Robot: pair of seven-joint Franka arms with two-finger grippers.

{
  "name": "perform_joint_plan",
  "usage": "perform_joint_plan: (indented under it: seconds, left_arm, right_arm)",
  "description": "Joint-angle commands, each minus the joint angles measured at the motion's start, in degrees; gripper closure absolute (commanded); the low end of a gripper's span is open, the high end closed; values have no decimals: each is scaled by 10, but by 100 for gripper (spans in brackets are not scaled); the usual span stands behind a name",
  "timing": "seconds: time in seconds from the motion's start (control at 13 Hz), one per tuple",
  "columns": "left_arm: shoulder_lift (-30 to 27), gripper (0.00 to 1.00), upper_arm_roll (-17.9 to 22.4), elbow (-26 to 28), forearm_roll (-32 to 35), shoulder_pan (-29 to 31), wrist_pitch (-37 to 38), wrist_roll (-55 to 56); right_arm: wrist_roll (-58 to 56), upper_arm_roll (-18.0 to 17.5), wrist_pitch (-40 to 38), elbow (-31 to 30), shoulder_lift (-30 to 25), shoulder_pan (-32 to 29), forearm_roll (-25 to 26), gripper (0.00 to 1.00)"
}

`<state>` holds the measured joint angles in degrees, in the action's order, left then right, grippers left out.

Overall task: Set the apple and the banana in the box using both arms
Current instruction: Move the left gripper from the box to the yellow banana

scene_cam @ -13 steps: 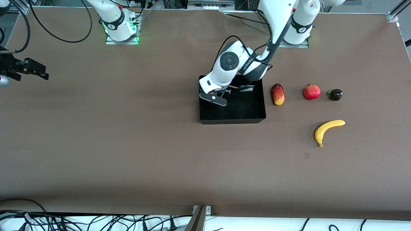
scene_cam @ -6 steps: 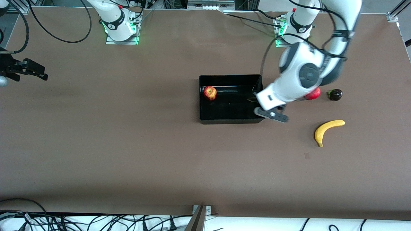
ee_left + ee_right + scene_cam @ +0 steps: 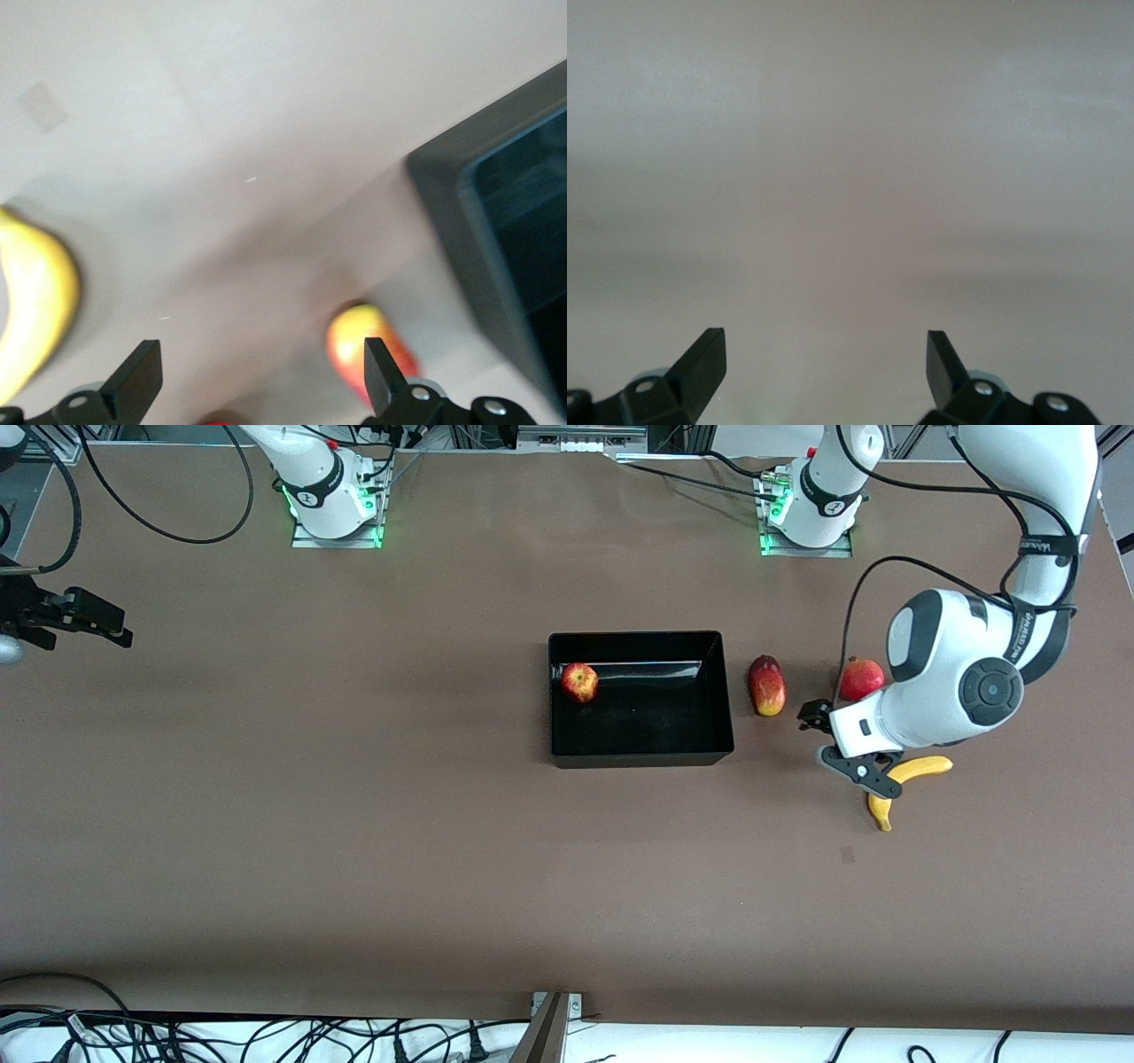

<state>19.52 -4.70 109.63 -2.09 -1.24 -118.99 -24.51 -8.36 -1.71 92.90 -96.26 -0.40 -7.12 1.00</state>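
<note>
The apple (image 3: 579,683) lies in the box (image 3: 641,759); the banana (image 3: 921,771) is on the desk. The left hand (image 3: 849,746) hangs released over it — the right hand (image 3: 84,622) (also released) waits at its arm's end.

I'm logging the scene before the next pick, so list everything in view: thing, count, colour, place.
box: 1, black, mid-table.
apple: 1, red-yellow, in the box, at its corner toward the right arm's end and the bases.
mango: 1, red-yellow, on the table beside the box, toward the left arm's end.
pomegranate: 1, red, beside the mango, farther toward the left arm's end, partly hidden by the left arm.
banana: 1, yellow, on the table, nearer the front camera than the pomegranate, partly under the left gripper.
table: 1, brown.
left gripper: 1, black, open, over the banana's end.
right gripper: 1, black, open, waiting over the right arm's end of the table.
</note>
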Motion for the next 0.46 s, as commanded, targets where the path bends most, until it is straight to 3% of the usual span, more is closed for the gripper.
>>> perform_joint_plan:
  seconds: [0.0, 0.15, 0.38]
  left_arm:
    - [16, 0, -1, 29, 40, 33, -67, -87]
    - [29, 0, 26, 41, 43, 39, -103, -174]
    - [48, 0, 33, 42, 43, 74, -152, -323]
  right_arm:
    - [4, 1, -4, 11, 6, 4, 4, 0]
    - [4, 1, -3, 11, 6, 4, 4, 0]
    - [5, 1, -13, 10, 6, 4, 4, 0]
